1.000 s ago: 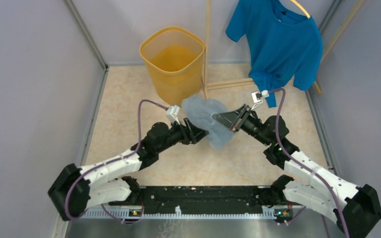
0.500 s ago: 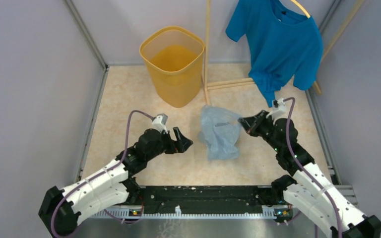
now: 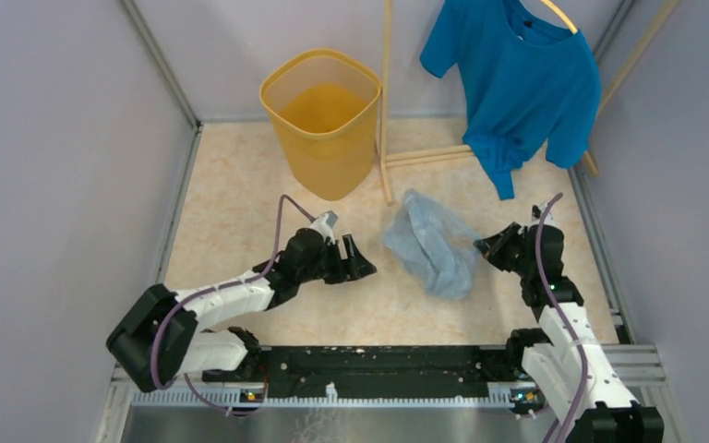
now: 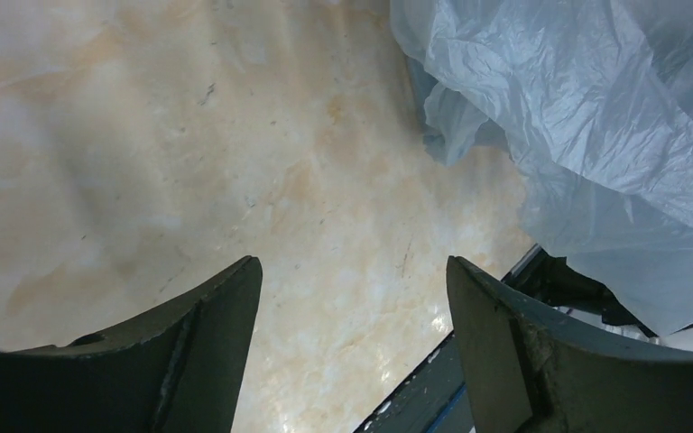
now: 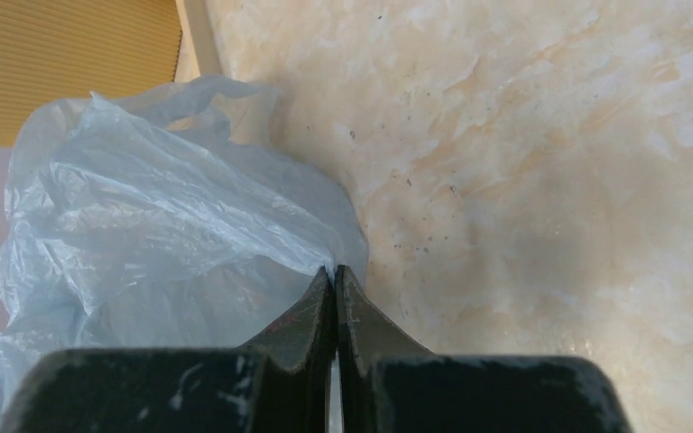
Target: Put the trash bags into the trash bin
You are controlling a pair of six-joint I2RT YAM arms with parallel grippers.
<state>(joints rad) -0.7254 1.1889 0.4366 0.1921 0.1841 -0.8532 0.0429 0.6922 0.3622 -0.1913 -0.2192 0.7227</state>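
We see our left gripper [image 3: 363, 258] spread wide and empty just left of the trash bag [image 3: 429, 242], which lies crumpled on the table [image 3: 231, 185], apart from the trash bin [image 3: 328, 157]. Our right gripper [image 5: 333, 271] pinches its edge, jaws pressed together.

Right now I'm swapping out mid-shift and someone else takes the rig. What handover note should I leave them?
Left claw: open, empty, low over the table, just left of the trash bag.
Right claw: shut on the bag's right edge.
Trash bag: crumpled on the table between the claws, outside the trash bin.
Trash bin: upright at the far side, no bag in it.
Done: bag pinched on one side.
Left: lift it, carry it to the bin, release it inside.
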